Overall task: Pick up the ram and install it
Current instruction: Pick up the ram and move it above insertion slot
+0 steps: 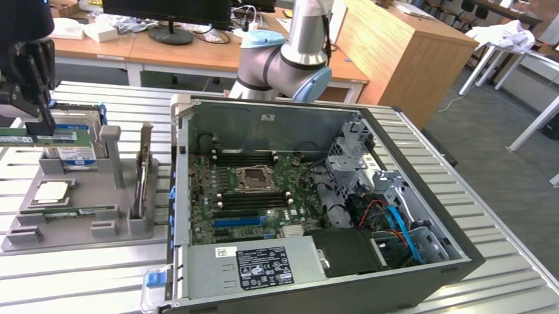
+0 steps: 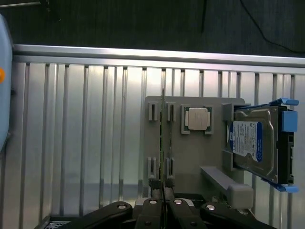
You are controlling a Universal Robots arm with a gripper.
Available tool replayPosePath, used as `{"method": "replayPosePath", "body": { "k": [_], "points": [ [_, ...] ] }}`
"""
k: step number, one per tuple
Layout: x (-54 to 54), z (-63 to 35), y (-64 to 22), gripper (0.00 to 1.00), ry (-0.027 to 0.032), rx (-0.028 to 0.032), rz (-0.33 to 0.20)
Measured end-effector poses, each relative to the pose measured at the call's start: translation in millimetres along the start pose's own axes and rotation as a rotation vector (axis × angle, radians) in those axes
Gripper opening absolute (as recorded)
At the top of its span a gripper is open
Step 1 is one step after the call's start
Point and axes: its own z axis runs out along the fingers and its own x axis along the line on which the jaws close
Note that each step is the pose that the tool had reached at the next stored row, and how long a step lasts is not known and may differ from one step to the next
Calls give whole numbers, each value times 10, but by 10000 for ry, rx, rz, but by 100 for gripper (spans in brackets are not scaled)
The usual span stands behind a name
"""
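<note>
The ram (image 1: 52, 137) is a long green strip, held level above the grey holder (image 1: 122, 226) at the exterior view's left. My black gripper (image 1: 36, 124) is shut on its upper edge. In the wrist view the ram (image 2: 163, 143) runs edge-on as a thin line from my gripper (image 2: 163, 202) out over the holder (image 2: 190, 157). The open computer case (image 1: 454, 261) stands to the exterior view's right of the holder, and its motherboard (image 1: 253, 196) lies face up inside.
On the holder rest a square silver processor (image 1: 51, 191) (image 2: 198, 118), a hard drive with a blue-and-white label (image 1: 77, 156) (image 2: 255, 143), another green strip (image 1: 74, 210) and an upright card (image 1: 143, 171). The arm's base (image 1: 279, 62) stands behind the case.
</note>
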Motion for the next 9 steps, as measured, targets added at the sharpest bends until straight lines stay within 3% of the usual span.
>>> {"method": "replayPosePath", "body": {
  "k": [9],
  "points": [
    [2,-3,-108,11,-1,0,0]
  ]
}}
